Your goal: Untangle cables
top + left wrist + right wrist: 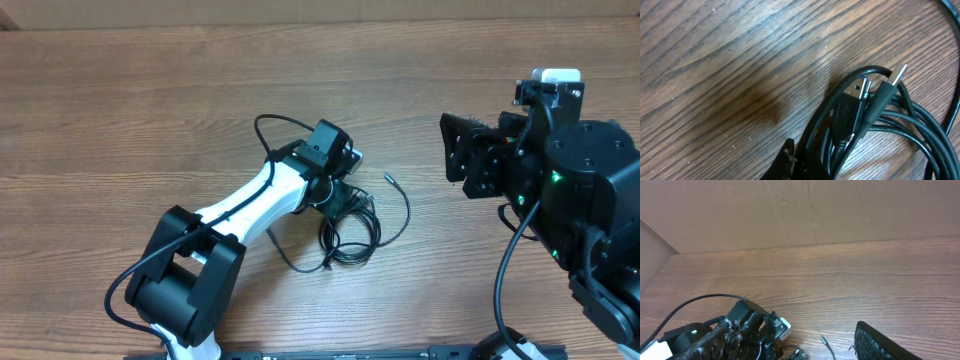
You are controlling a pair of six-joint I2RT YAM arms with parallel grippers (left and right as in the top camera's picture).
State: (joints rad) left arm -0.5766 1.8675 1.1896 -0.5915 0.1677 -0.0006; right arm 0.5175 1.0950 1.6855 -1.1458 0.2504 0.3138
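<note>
left jaws are closed on the cables on the table. only one fingertip is showing, just beside the bundle. in the left wrist view the bundle is running 7 to 1 o'clock, plugs pointing at 1. right jaws are hanging well apart at 3 o'clock, state unreadable. left arm is sitting nearer.
</note>
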